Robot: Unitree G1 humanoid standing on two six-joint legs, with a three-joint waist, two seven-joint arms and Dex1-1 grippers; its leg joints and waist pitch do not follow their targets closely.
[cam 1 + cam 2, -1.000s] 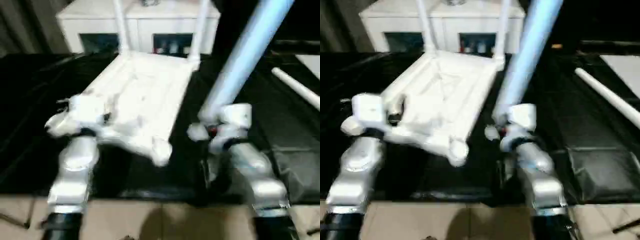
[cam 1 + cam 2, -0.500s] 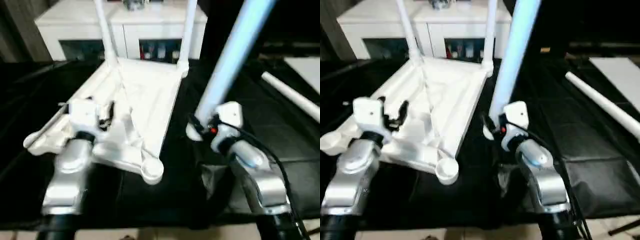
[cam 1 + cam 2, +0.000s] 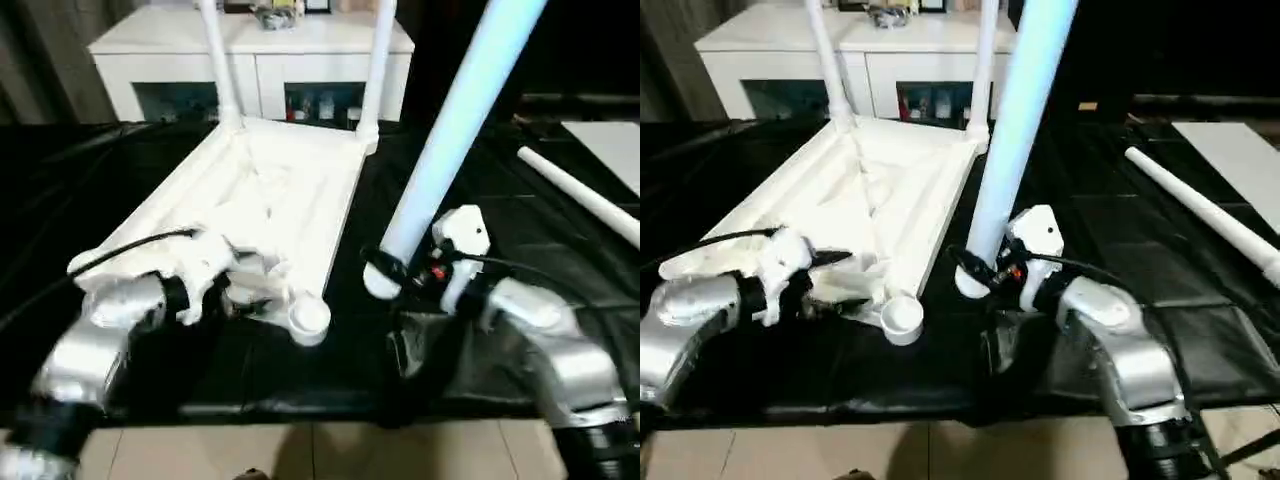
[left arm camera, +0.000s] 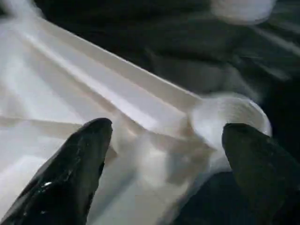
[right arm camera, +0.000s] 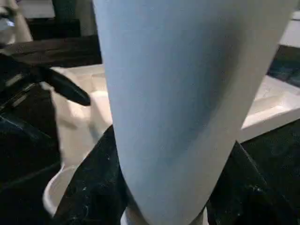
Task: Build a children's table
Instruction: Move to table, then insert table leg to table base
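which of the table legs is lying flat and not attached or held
The loose leg on the black cover at the robot's right; two legs stand in the tabletop's far sockets, and the right gripper holds another.

Home-like room: glass-doored white cabinet (image 3: 255,75)

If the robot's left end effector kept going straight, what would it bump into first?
Probably the tabletop: the open left end effector points at its ribbed edge right beside the near corner socket. Depth is hard to judge, but nothing shows in between.
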